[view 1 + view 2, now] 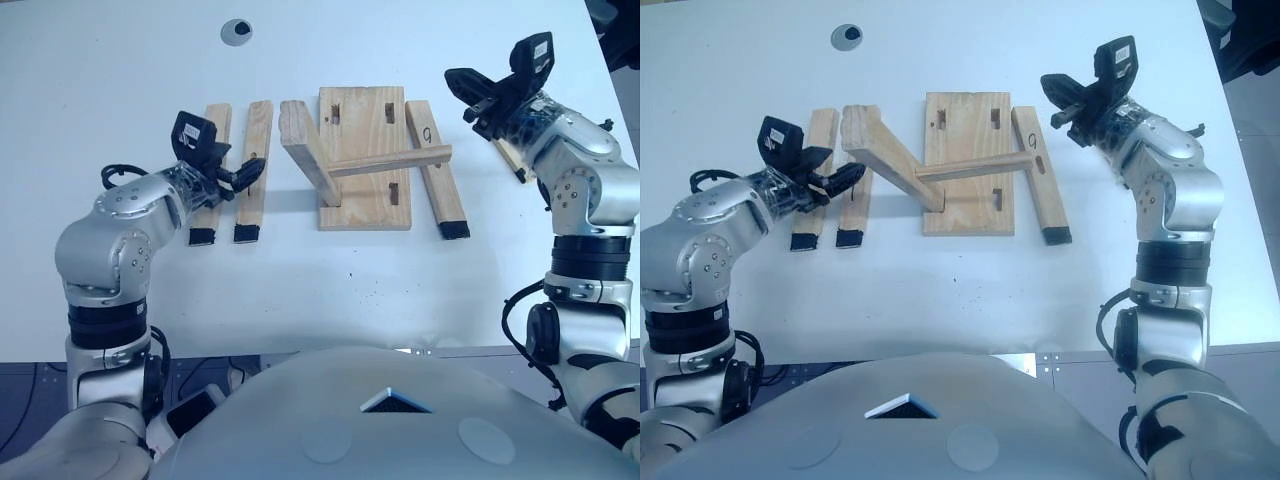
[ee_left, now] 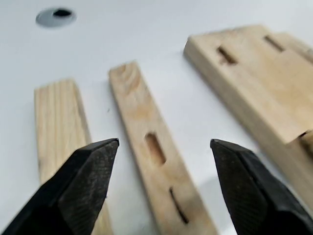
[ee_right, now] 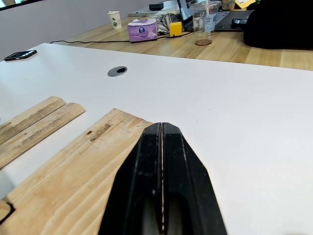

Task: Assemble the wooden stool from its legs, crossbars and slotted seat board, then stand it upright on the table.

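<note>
Tabletop (image 1: 300,290): left pincer (image 2: 164,143) spread over a leg (image 1: 258,125), right pincer (image 3: 161,126) closed.

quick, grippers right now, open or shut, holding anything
Left gripper: open, empty, over a slotted leg.
Right gripper: shut, holding nothing.

Seat board (image 1: 364,205) flat on the table (image 1: 300,290). Left of it: outer leg (image 1: 210,175) and inner leg (image 1: 254,165), side by side. Just beside its right edge: third leg (image 1: 438,175). Across it: crossbar (image 1: 395,159).

Grey grommet (image 1: 237,32) (round) in white table (image 1: 100,80)
</note>
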